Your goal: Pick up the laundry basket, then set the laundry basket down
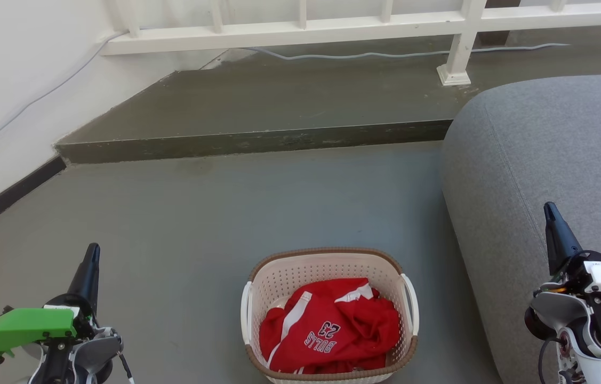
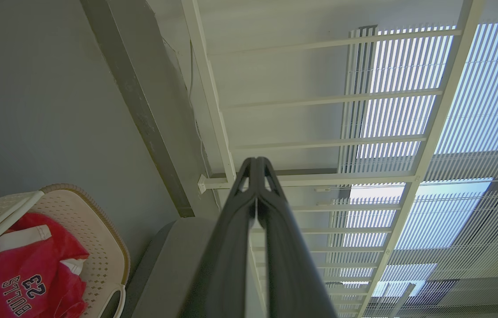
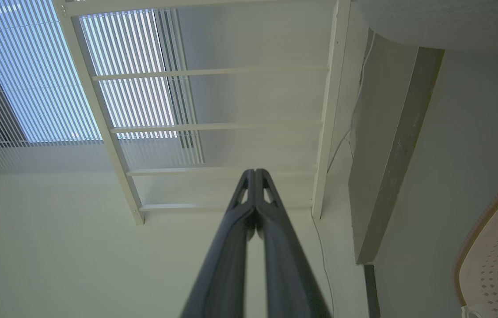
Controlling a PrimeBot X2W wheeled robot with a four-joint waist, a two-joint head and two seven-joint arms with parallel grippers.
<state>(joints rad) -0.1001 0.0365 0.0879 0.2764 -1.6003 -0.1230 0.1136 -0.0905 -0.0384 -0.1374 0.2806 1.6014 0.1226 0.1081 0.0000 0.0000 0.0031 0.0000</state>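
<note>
The small cream plastic laundry basket (image 1: 300,274), with perforated walls, a brown woven-look rim and white side handles, stands upright on the grey floor (image 1: 188,224), near the grey fabric sofa (image 1: 545,149) on its right. A crumpled red jersey (image 1: 329,333) with white lettering lies inside it. The left claw (image 1: 92,250) sits at the lower left of the head view, well apart from the basket, its two dark fingers pressed together and holding nothing. The right claw (image 1: 550,210) shows against the sofa, likewise closed and empty. A white railing (image 1: 300,29) runs along the raised step (image 1: 279,101) behind.
</note>
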